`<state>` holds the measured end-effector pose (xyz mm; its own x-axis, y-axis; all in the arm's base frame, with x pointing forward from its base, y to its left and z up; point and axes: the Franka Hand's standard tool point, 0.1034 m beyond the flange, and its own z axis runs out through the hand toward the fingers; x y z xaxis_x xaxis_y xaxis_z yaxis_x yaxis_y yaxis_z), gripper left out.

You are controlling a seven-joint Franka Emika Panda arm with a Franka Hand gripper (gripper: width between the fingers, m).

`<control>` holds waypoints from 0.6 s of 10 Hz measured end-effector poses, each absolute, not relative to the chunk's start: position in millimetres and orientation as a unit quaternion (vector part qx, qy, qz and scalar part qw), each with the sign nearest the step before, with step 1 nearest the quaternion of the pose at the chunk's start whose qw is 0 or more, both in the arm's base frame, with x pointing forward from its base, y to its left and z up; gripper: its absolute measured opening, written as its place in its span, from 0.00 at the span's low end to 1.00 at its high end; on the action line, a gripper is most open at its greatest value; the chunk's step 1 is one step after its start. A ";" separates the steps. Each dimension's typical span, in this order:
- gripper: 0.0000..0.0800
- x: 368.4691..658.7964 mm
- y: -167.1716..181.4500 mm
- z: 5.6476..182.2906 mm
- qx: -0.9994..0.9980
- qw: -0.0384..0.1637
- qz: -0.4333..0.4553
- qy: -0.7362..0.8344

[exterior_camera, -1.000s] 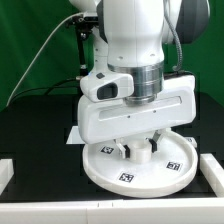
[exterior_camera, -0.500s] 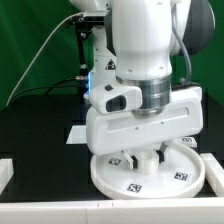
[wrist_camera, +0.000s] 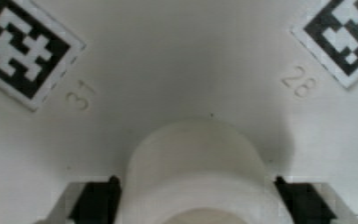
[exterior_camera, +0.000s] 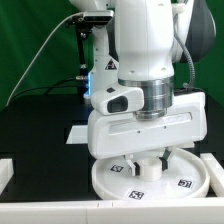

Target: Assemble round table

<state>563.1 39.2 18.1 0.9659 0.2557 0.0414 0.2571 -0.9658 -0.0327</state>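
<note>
plainly, found the disc (exterior_camera: 198,170) lying flat and rim up on the black table (exterior_camera: 40,120), towards the near edge between the white rails (exterior_camera: 8,172) and apart from the marker board (exterior_camera: 77,134) behind it. saw the post (exterior_camera: 150,162) standing upright near the middle of that disc, its foot on the white face, with printed tags (exterior_camera: 137,191) spread round it. hung straight above it, wrist vertical, was the gripper (exterior_camera: 150,166), set so low that the broad white body hid only a little of the far edge of the disc. in the wrist view, looked down the length of the post (wrist_camera: 197,165) and caught the dark fingers (wrist_camera: 92,200) pressed against its two sides with no gap showing, so judged them closed on the post rather than merely flanking it. reckoned the straight-down hold was chosen to move the disc by the post, already fixed to it. could not see the socket or any thread, since the post covered the spot. read the two tags (wrist_camera: 25,45) on either side of the post in the wrist view as a sign of fair centring. judged the step to be moving the disc by its post, with tilt or a slipping grip as the main risks.
</note>
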 end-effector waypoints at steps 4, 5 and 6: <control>0.51 565.6 29.8 18.5 -0.985 0.014 -0.024 -0.171; 0.51 565.5 27.9 18.4 -0.983 0.014 -0.024 -0.179; 0.51 565.1 25.8 17.2 -0.983 0.014 -0.023 -0.184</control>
